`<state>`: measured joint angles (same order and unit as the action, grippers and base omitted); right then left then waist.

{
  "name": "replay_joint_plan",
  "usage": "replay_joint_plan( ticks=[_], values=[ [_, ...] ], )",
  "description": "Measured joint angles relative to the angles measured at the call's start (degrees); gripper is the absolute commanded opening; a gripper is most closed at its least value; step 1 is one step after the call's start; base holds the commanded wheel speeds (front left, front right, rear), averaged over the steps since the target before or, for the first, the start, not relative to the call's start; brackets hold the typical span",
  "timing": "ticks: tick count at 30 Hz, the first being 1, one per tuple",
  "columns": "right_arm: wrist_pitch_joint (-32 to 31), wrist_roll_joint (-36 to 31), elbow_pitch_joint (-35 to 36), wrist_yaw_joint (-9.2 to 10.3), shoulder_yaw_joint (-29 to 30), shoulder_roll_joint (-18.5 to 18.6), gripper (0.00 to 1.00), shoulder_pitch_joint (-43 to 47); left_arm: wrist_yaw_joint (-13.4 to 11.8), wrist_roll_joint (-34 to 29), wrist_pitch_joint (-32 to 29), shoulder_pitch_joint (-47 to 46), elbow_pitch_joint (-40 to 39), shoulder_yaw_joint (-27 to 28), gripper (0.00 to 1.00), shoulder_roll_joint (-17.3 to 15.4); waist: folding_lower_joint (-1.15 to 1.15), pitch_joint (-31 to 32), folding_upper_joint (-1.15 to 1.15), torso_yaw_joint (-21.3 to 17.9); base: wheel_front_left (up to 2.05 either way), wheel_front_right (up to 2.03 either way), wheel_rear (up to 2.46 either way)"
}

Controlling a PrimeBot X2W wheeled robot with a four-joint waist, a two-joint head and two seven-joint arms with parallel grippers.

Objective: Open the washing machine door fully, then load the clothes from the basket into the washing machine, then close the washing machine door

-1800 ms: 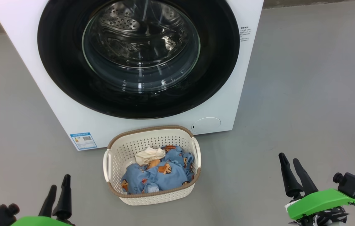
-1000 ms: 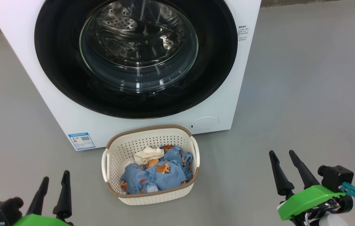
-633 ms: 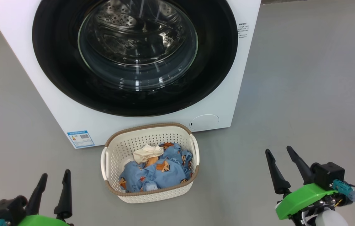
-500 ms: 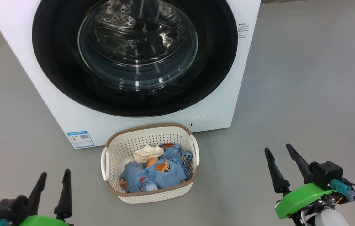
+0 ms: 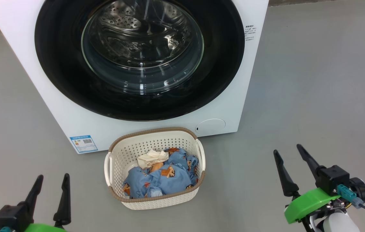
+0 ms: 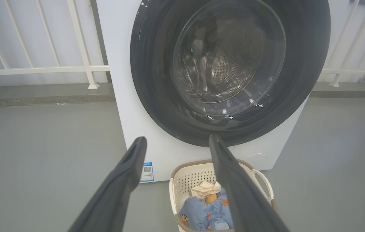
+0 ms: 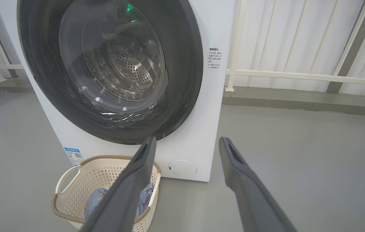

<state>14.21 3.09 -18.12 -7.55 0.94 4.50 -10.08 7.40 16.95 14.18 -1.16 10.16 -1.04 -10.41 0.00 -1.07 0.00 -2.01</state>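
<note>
— Grey floor (image 5: pixel 314 96) all round, and a white railing (image 6: pixel 85 67) along the back. What have you got ahead?

— I have the washing machine (image 5: pixel 56 109) straight in front of me. Its door (image 5: pixel 224 64) stands slightly ajar, its right side out from the white front, and I can see the steel drum through the glass.

— Where is the laundry?

— The basket (image 5: pixel 156 201) stands on the floor just in front of the machine, below the door's lower rim. It sits between the blue label sticker (image 5: pixel 83 143) and the round flap (image 5: pixel 210 126). The clothes (image 5: pixel 166 180) lie heaped inside it: blue printed pieces, with a cream cloth on top at the side nearer the machine.

— And your grippers?

— My left gripper (image 5: pixel 53 176) hangs low to the left of the basket, apart from it, fingers spread with nothing between them. My right gripper (image 5: pixel 287 148) is well out to the right over bare floor, likewise released and empty. Both point toward the machine, and neither touches anything.
</note>
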Motion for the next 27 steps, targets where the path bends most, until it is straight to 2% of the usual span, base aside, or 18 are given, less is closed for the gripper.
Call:
replay_joint_plan(
  ticks=[27],
  values=[
    [0.09,0.41,-0.54,0.0,1.98,-1.18,1.0,-0.55,0.0,-2.29,0.45,-0.42,2.32,4.14,1.0,2.43,0.0,0.39,0.0,0.35,0.0,0.0,0.0]
  ],
)
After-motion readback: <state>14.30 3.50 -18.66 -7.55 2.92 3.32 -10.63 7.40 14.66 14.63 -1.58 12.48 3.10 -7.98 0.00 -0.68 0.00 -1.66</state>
